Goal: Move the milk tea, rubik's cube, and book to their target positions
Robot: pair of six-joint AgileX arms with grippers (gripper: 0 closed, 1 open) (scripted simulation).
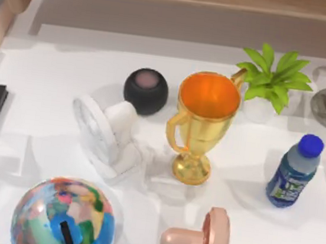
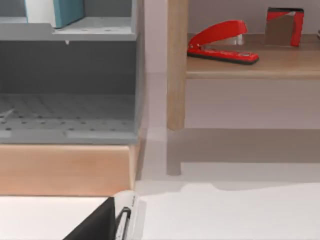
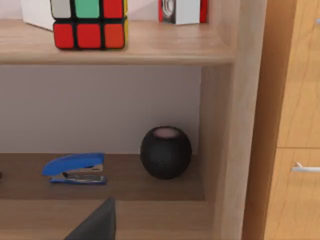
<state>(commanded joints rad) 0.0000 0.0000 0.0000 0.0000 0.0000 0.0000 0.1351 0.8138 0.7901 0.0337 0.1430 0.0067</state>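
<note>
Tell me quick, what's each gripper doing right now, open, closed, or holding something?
Left gripper: cannot be told; just a dark part of it shows at the left wrist view's edge.
Right gripper: cannot be told either.

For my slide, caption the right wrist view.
Rubik's cube on upper wooden shelf; round black speaker and blue stapler below.

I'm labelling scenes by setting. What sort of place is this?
Probably a rendered office or study desk: a white table crowded with a gold trophy and globe, with wooden shelves holding a red stapler and the rubik's cube.
</note>
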